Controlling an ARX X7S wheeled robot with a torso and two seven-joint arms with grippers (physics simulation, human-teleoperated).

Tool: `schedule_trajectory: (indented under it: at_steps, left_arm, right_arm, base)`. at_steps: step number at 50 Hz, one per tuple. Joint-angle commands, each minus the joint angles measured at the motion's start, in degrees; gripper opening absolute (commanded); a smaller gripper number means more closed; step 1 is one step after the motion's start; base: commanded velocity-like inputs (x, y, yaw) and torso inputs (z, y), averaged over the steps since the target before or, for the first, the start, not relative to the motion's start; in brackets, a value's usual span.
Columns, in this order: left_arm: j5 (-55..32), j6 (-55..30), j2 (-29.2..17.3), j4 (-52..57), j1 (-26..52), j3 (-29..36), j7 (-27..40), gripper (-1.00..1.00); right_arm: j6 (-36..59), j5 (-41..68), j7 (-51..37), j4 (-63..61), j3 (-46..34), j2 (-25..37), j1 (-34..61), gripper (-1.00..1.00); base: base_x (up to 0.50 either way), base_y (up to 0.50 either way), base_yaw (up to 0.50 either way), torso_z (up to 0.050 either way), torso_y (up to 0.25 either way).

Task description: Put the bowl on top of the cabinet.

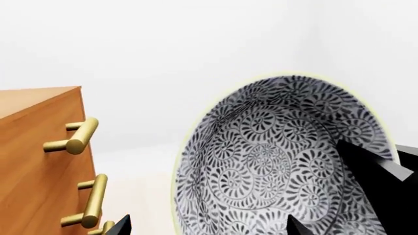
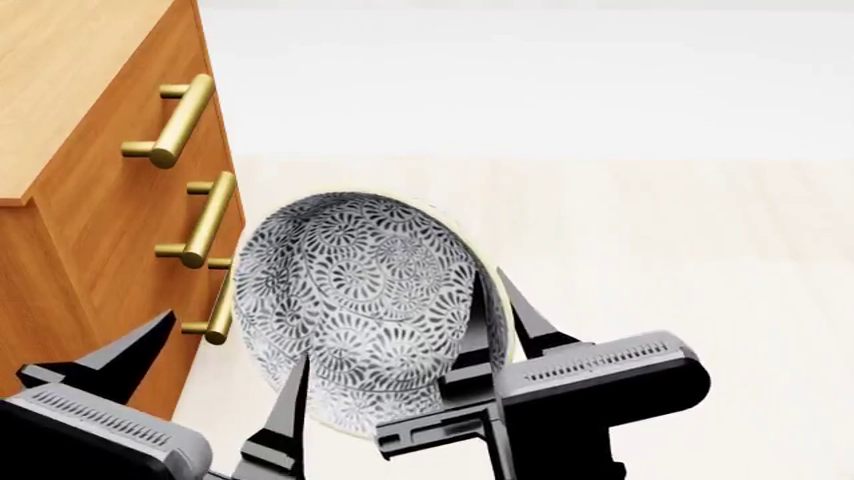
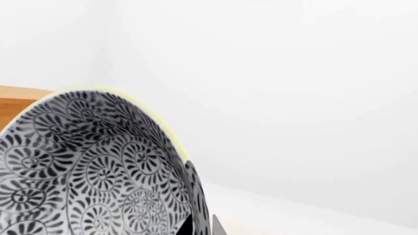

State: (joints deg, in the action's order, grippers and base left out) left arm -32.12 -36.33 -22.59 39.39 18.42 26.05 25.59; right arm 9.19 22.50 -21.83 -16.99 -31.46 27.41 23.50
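While the bowl (image 2: pixel 358 300) hangs tilted beside the cabinet (image 2: pixel 94 190), level with the lower drawers and below the top, the right claw (image 2: pixel 490 305) pinches its rim on the side away from the cabinet, one finger inside the patterned wall and one outside. Its open mouth faces up toward the head camera. The left claw (image 2: pixel 220 375) is spread wide, one finger near the cabinet front and the other at the bowl's near edge; whether that finger touches the bowl cannot be told. The left wrist view looks into the bowl (image 1: pixel 281 161), with brass handles (image 1: pixel 75 138) on the drawer fronts close beside it. The right wrist view shows the bowl (image 3: pixel 91 166) with the cabinet top edge behind it
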Motion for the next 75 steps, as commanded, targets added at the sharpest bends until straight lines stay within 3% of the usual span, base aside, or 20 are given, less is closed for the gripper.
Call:
schedule_trajectory:
  at_steps: [1, 58, 59, 75]
  left_arm:
    - [-0.5, -0.1, 0.8, -2.3, 1.9, -0.4, -0.2, 1.0]
    - [1.5, 3.4, 1.1, -10.3, 4.1, 0.7, -1.8, 1.0]
    - [1.9, 3.4, 1.2, -10.2, 4.0, 0.7, -1.3, -1.0]
    - [1.5, 2.9, 0.8, -8.9, 4.0, 0.9, -0.8, -1.0]
  right_arm:
    - [-1.6, -1.3, 0.6, -0.1, 0.0, 0.2, -0.4, -1.0]
    - [-3.8, -3.0, 0.1, -4.0, -1.1, 2.3, -3.4, -1.0]
    - [-3.8, -3.0, 0.1, -4.0, -1.1, 2.3, -3.4, -1.0]
    - [-3.2, -2.8, -0.2, -4.6, -1.1, 2.4, -3.2, -1.0]
  base:
    - [0.0, 0.0, 0.0, 0.0, 0.0]
    - [0.0, 0.0, 0.0, 0.0, 0.0]
    - [0.0, 0.0, 0.0, 0.0, 0.0]
    - [0.0, 0.0, 0.0, 0.0, 0.001]
